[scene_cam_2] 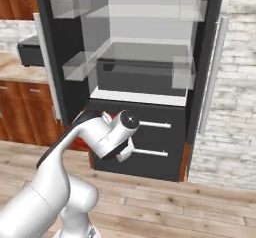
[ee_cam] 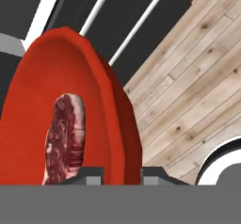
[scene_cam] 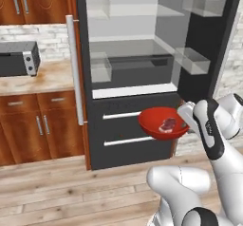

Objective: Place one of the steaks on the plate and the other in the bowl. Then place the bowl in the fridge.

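Observation:
My gripper (ee_cam: 121, 176) is shut on the rim of the glossy red bowl (ee_cam: 61, 100), with one fingertip inside the rim and one outside. One marbled raw steak (ee_cam: 66, 138) lies in the bowl. From the left base view, the bowl (scene_cam: 159, 125) with the steak (scene_cam: 168, 124) hangs in the air in front of the fridge's lower drawers, with the gripper (scene_cam: 186, 120) at its right rim. The black fridge (scene_cam: 133, 54) stands open, showing glass shelves and a pale interior. In the right base view my arm covers most of the bowl. The plate is out of view.
Two black drawers with silver bar handles (scene_cam: 124, 115) sit under the open compartment. Door bins (scene_cam: 195, 61) line the open right door. A wooden counter with a grey appliance (scene_cam: 19, 59) stands to the left. Wood floor (scene_cam_2: 165, 202) spreads in front of the fridge.

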